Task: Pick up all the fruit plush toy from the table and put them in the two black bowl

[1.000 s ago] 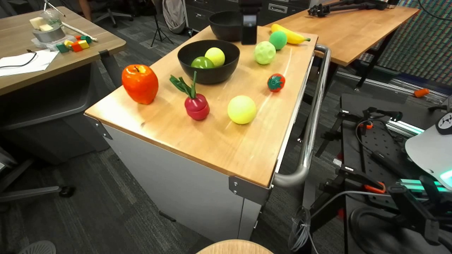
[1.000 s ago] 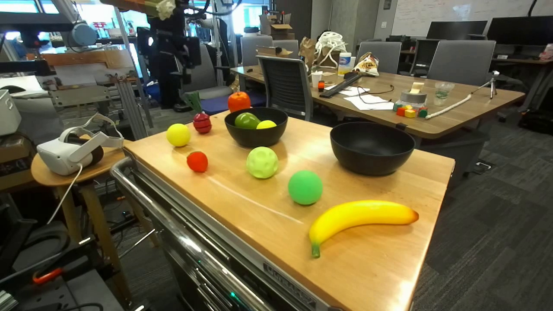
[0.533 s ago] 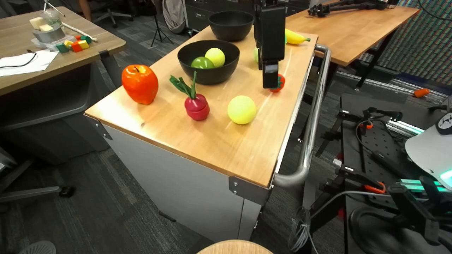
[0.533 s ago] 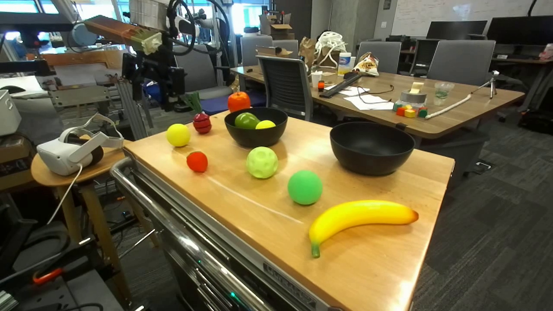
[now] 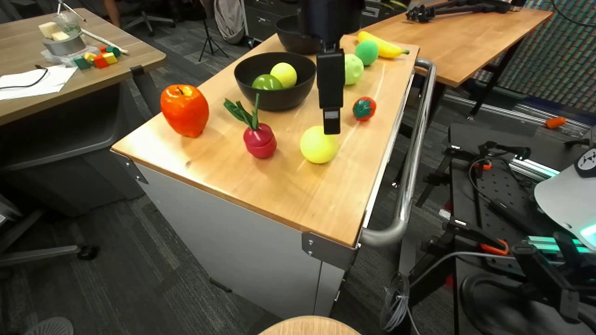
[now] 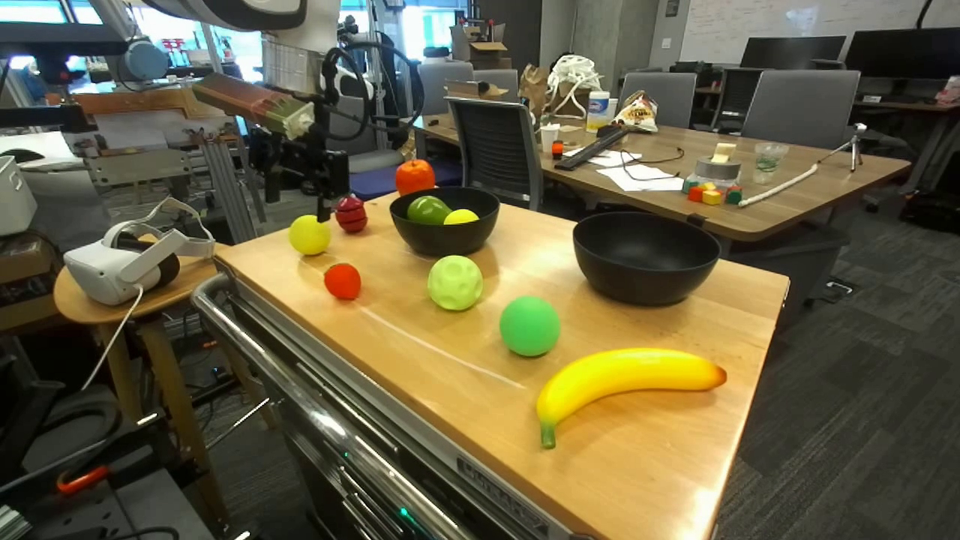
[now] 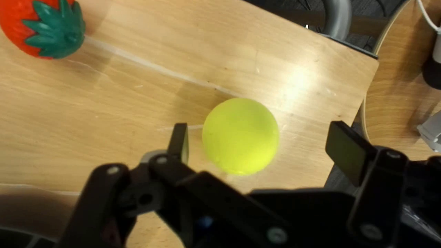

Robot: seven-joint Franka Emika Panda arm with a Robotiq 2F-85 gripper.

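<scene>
In the wrist view the gripper (image 7: 262,139) holds nothing, its jaws standing wide on either side of the yellow ball (image 7: 240,136), with table (image 7: 137,96) showing between ball and jaws. The ball, being round, has no long axis and points nowhere. The strawberry (image 7: 41,27) lies up and left of the ball, leaves facing it.

In an exterior view the gripper has just come down to above the ball, its tip covering the ball's upper right edge; whether it touches cannot be told. No toy has shifted, so this ball is probably the next pick. The radish (image 5: 260,142) stands left of the ball, leaves up and slanting left. The near bowl (image 5: 281,98), behind the ball, holds 2: a green toy (image 5: 267,83) and a yellow toy (image 5: 284,74).

In an exterior view the far bowl (image 6: 645,285) stands well right of the ball; the banana (image 6: 619,373) lies right and nearer the camera, long axis roughly left to right, stem at lower left.
</scene>
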